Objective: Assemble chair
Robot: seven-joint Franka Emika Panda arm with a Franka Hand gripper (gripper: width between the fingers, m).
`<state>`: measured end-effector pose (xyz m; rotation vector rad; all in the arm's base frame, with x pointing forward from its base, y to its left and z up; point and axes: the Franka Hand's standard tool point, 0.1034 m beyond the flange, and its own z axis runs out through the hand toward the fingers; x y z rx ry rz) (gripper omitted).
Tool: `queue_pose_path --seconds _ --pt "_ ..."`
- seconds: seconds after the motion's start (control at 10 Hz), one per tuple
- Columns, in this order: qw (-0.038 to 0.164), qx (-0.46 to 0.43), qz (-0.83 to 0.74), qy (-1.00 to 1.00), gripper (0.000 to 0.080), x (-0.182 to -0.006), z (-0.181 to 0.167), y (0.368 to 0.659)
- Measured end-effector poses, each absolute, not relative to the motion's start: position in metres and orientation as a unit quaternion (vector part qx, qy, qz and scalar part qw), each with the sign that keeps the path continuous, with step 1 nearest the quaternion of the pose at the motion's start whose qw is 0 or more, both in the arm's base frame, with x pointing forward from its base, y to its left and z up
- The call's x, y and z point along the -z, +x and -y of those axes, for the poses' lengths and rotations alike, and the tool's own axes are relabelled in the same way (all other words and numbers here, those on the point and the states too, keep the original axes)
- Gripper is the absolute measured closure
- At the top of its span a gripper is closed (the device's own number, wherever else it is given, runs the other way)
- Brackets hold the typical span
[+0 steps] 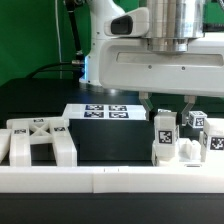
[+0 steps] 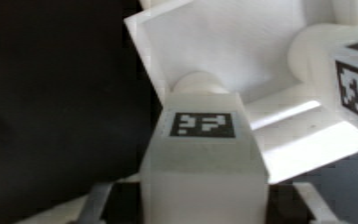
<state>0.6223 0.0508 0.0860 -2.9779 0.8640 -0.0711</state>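
The chair lies in separate white tagged parts. An upright rounded chair piece (image 1: 163, 128) stands near the front rail at the exterior view's right, and my gripper (image 1: 166, 106) has come down over it. In the wrist view the same piece (image 2: 204, 125), with its square tag facing the camera, runs down between my fingers (image 2: 98, 198). The gripper (image 2: 202, 202) is shut on it. A broad flat chair part (image 2: 211, 50) and a tagged block (image 2: 345, 70) lie just beyond. A frame-shaped chair part (image 1: 40, 138) with crossed ribs rests at the left.
The marker board (image 1: 100, 112) lies flat mid-table behind the parts. A long low white rail (image 1: 100, 180) runs along the front edge. More tagged chair pieces (image 1: 212, 140) crowd close on the right of the held piece.
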Motion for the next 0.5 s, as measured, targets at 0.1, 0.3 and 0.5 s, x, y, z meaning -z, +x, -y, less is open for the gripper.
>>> queue_pose_path --seconds 0.1,0.3,0.5 --pt "0.021 0.021 -0.328 -0.944 0.0508 -0.0857 -0.0516 0.6221" --pt "0.023 0.018 -0.429 -0.903 0.0508 -0.0854 -0.052 0.6217" --pt "0.031 0.014 -0.524 -0.851 0.0508 -0.085 -0.0535 0.6222"
